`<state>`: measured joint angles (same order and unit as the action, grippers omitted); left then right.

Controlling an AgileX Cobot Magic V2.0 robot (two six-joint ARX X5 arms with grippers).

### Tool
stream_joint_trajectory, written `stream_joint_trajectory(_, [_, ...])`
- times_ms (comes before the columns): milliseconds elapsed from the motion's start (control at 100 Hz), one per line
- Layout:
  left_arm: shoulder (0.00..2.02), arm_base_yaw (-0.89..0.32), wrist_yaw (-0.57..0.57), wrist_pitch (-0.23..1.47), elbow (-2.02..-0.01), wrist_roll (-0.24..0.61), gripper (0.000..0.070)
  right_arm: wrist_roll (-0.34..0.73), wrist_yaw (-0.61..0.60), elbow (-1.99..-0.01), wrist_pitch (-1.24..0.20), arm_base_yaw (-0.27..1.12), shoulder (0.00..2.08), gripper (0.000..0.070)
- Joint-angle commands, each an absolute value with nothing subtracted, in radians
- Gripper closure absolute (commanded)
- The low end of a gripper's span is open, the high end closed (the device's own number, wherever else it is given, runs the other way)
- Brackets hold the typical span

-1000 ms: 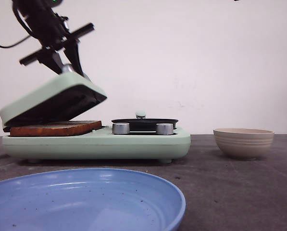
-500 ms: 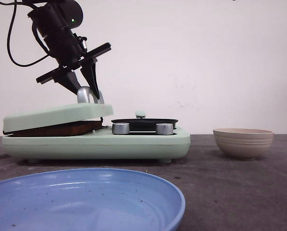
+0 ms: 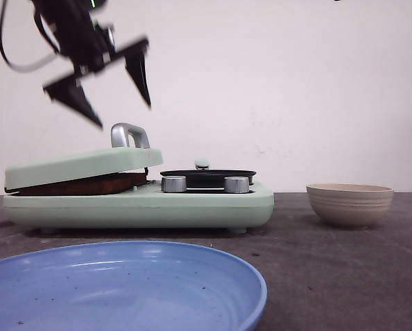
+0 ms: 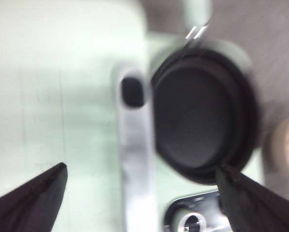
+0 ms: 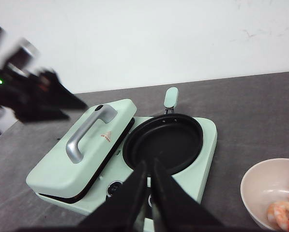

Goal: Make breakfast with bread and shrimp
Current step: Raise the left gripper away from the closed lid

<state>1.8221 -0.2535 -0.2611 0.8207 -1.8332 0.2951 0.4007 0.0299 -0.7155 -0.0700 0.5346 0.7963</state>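
Observation:
The bread [image 3: 88, 185] shows only as a brown crust edge under the lowered lid [image 3: 81, 165] of the pale green sandwich maker [image 3: 192, 203]. My left gripper [image 3: 125, 116] is open and blurred, hanging just above the lid's silver handle [image 3: 126, 134]. In the left wrist view its fingers [image 4: 33, 193] stand wide on either side of the handle [image 4: 134, 164]. The shrimp [image 5: 281, 211] lie in the beige bowl [image 5: 260, 188]. My right gripper [image 5: 149, 166] is shut and empty, above the maker's front edge near the black pan [image 5: 166, 142].
A blue plate [image 3: 123, 289] fills the near left foreground. The beige bowl [image 3: 349, 204] stands on the dark table to the right of the maker. Two silver knobs [image 3: 173, 183] face forward below the black pan [image 3: 207, 175]. A white wall is behind.
The lid came down onto the bread. My left gripper let go of the silver handle, opened wide and rose above it.

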Motion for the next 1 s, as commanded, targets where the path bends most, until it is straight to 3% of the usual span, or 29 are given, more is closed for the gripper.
stream_joint_trajectory(0, [1.771,-0.251,-0.262,0.809,-1.856,0.304,0.0269,0.412,0.034,-0.725,-0.060,0.541,0.803,0.0696])
stream_joint_trajectory(200, [1.566,-0.246,-0.262,0.794,-1.856,0.297,0.0598,0.409,0.038,-0.725,-0.080,0.538,0.803,0.0696])
stream_joint_trajectory(300, [1.462,-0.257,-0.280,0.801,-1.856,0.301,0.0685,0.409,0.071,-0.725,-0.092,0.538,0.803,0.0696])
stream_joint_trajectory(380, [1.379,-0.291,-0.349,0.806,-1.856,0.299,0.0690,0.410,0.085,-0.725,-0.090,0.533,0.803,0.0696])
stream_joint_trajectory(450, [1.306,-0.336,-0.339,0.834,-1.856,0.265,0.0690,0.412,0.088,-0.726,-0.090,0.519,0.803,0.0696])
stream_joint_trajectory(650, [1.123,-0.524,-0.207,1.040,-1.855,0.096,0.0689,0.416,0.081,-0.732,-0.090,0.426,0.803,0.0696])
stream_joint_trajectory(800, [1.016,-0.584,-0.159,1.155,-1.853,0.085,0.0689,0.427,0.031,-0.778,-0.109,0.294,0.820,0.0696])
stream_joint_trajectory(990, [0.910,-0.584,-0.006,1.188,-1.851,0.039,0.0689,0.424,-0.123,-0.936,-0.291,0.093,0.963,0.0694])
